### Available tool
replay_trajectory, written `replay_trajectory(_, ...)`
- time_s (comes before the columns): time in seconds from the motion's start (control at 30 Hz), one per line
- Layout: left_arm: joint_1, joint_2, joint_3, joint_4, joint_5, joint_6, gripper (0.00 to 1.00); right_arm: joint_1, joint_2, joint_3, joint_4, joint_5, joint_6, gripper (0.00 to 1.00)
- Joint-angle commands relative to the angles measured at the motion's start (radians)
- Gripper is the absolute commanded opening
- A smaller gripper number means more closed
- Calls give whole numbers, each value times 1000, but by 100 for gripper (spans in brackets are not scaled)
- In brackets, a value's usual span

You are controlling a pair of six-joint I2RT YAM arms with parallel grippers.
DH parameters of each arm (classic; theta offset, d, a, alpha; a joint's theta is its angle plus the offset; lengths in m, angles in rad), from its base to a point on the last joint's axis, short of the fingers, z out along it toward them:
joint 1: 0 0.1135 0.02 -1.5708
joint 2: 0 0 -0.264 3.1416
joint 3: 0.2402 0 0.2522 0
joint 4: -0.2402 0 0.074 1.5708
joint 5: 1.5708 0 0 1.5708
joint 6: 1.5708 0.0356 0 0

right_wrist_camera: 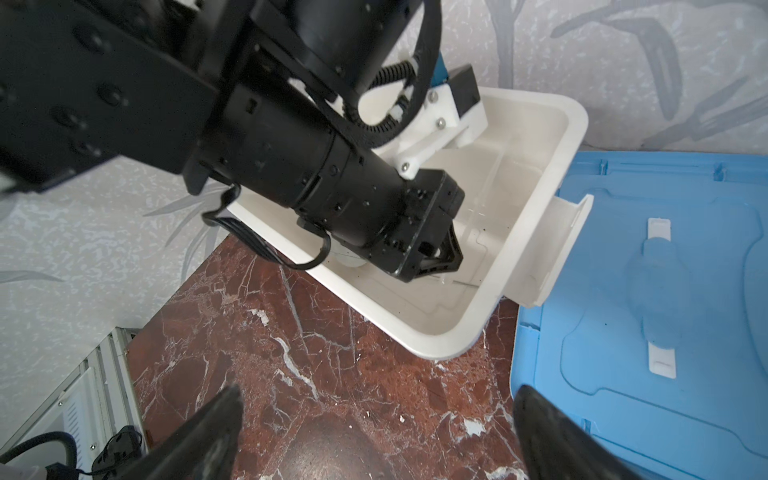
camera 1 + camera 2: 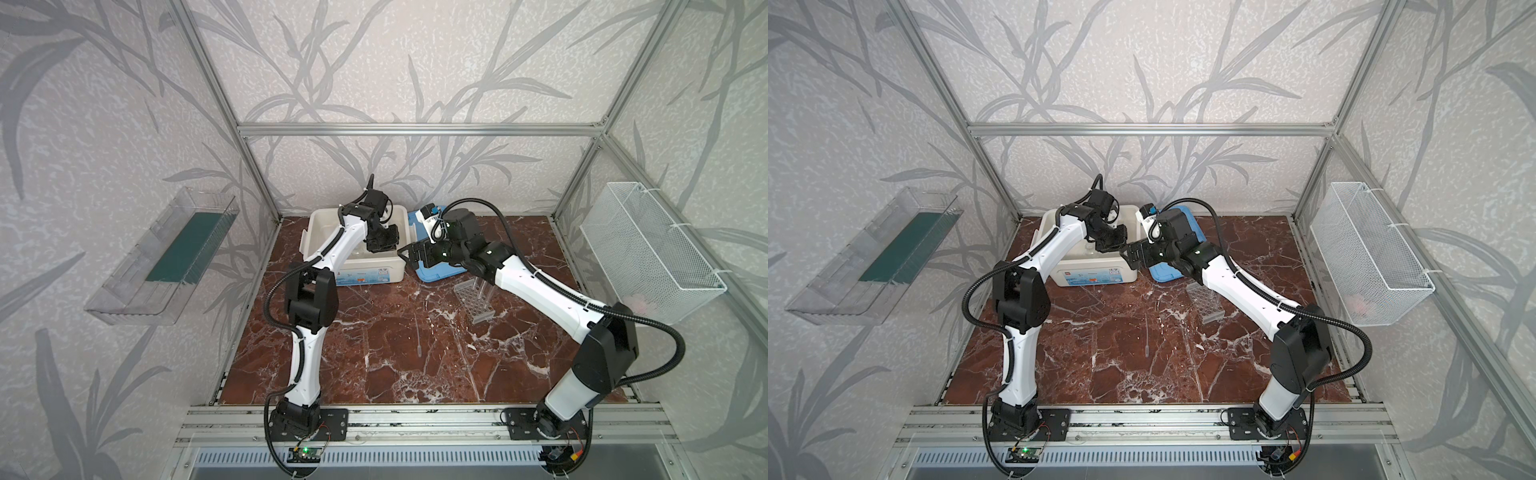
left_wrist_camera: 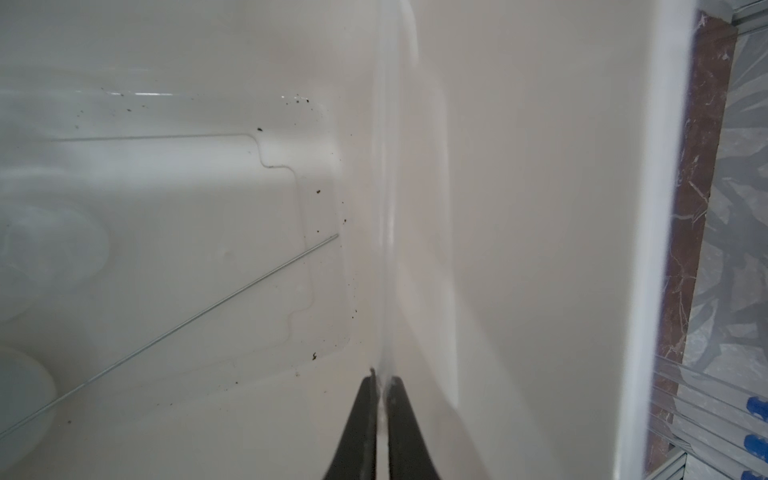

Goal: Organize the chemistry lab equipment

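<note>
Looking in over the front rail, I'd call the tidying barely half done. Nearest me a thin clear plastic dropper (image 2: 417,336) lies loose on the red-brown marble tabletop (image 2: 374,374). A little beyond, apart from it, the clear grid-holed plastic rack (image 2: 473,301) stands with clear tubes in it. Farther back the right gripper (image 1: 376,415) hovers with its fingers spread wide and nothing between them, just beside the flat blue plastic lid (image 1: 623,291), which lies off its tub. The big white plastic tub (image 1: 575,120) is one container whose contents I can see. The left gripper (image 3: 382,386) reaches down inside it, fingers pinched tight on a slim clear stem (image 3: 388,208) near one inner wall; dropper or rod, I can't tell. On the tub floor lie a thin straight metal rod (image 3: 199,313) and a blurred pale round shape (image 3: 25,386), perhaps the dish. Past the tub wall three blue-capped clear tubes (image 3: 755,404) show, in the rack, so racking them looks done.
</note>
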Motion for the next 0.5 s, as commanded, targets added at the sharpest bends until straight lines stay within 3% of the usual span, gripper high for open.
replay_trajectory(0.0,1,53,0,-6,39,37,9,-3,50,49,-3,-35,-3,99)
replay_trajectory(0.47,-2,149,-1,9,30,24,10,-3,147,127,-72,-29,4,100)
